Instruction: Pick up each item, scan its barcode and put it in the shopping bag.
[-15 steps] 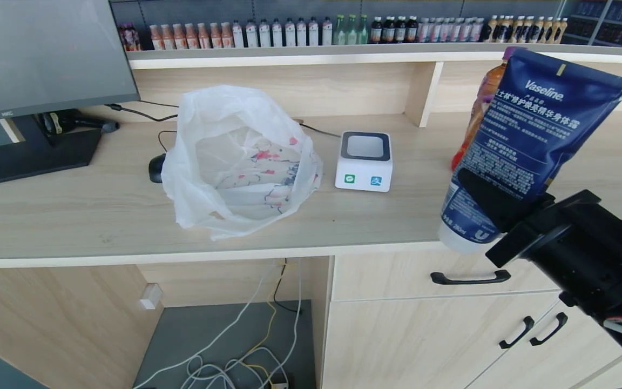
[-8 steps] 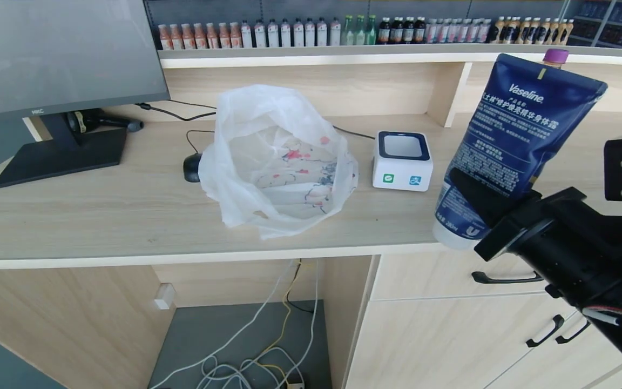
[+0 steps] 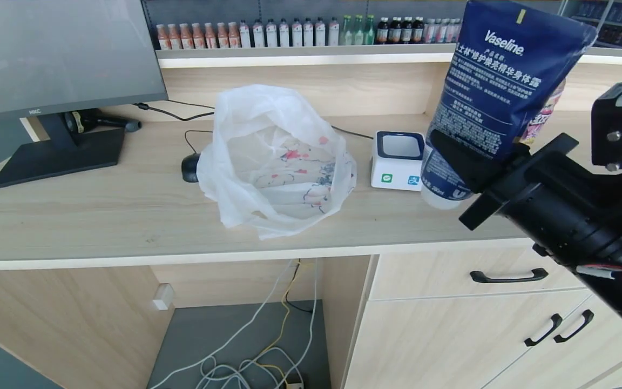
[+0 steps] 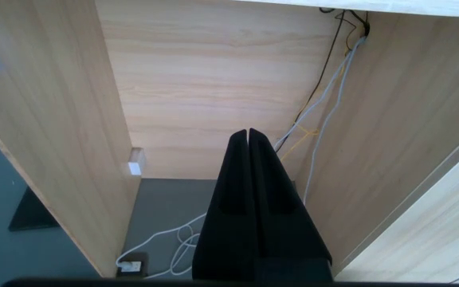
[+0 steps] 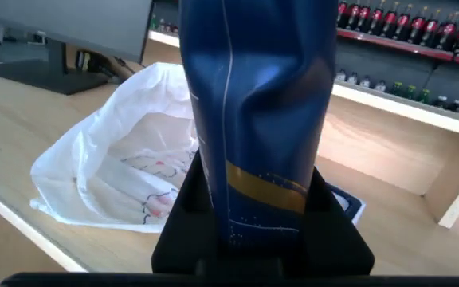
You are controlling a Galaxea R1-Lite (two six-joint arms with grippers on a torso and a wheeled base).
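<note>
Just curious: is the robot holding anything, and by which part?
The right claw clamps the blue lotion tube near its capped lower end; the left claw holds nothing.

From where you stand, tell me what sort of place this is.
Most likely a shop checkout counter: a barcode scanner sits on the wooden counter beside an open shopping bag, a monitor stands at one end, and rows of bottled drinks line the shelf behind.

- shopping bag (image 3: 276, 162) sits mid counter (image 3: 100, 216), mouse (image 3: 189, 167) touching its left side
- monitor (image 3: 57, 54) further left, twd the back
- scanner (image 3: 397, 160) just right of the bag
- lotion tube (image 3: 497, 92) up in the right gripper (image 3: 473, 167), overlapping the scanner's right edge
- bottles (image 3: 300, 32) on the shelf behind, cables (image 3: 246, 346) on the floor under the counter
</note>
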